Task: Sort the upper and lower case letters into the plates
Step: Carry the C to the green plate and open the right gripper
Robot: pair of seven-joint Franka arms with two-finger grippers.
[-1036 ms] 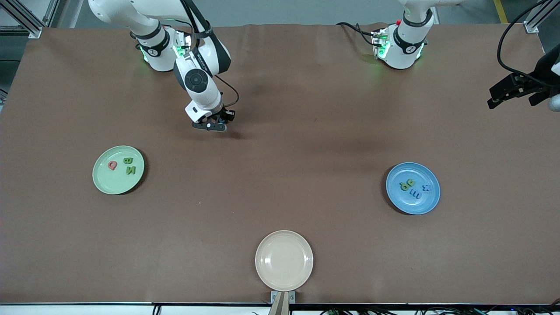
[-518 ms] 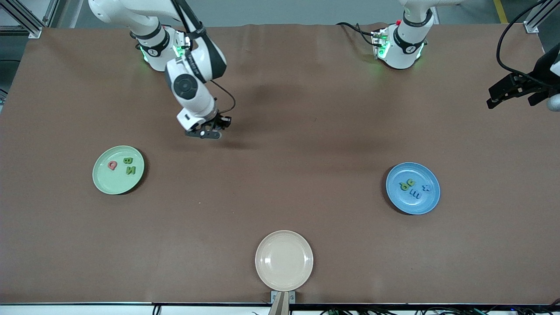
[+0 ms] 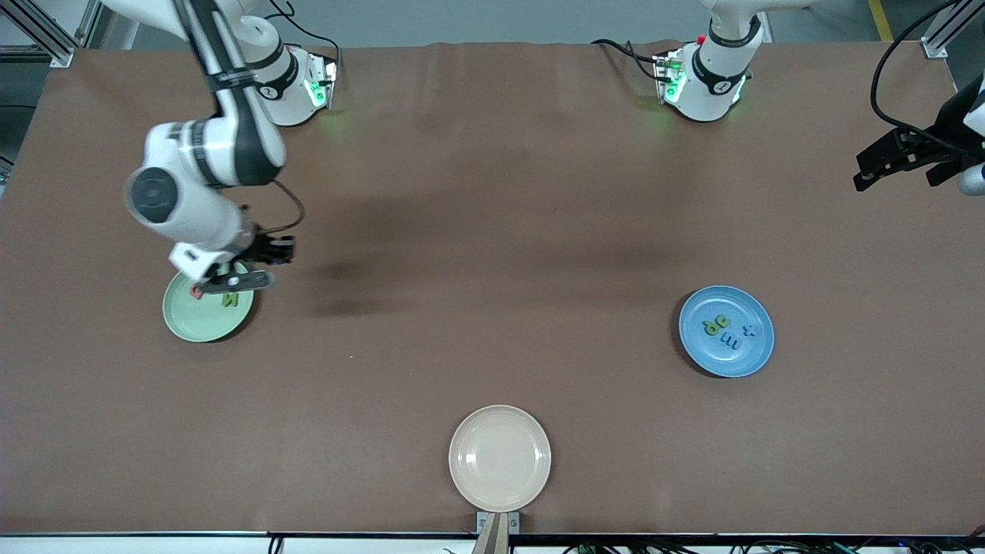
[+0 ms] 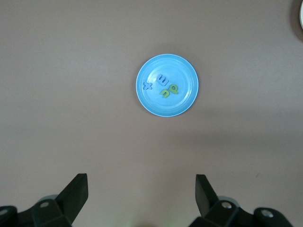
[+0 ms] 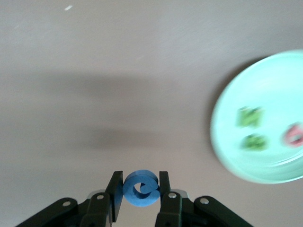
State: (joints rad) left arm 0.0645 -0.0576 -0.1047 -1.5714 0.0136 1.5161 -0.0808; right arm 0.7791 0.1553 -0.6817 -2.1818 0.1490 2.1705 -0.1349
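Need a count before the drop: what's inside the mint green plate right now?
The mint green plate holds two green letters and one red letter. In the front view the right gripper, holding a blue letter, hangs over it and covers part.

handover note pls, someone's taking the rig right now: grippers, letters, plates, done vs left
Right gripper: shut on a blue letter, over the mint green plate's edge.
Left gripper: open, empty, waiting up over the left arm's end of the table.
Mint green plate: two green letters and one red letter.
Blue plate: two green, two blue.
Cream plate: nothing on it.
Left: drop the held letter on a plate.
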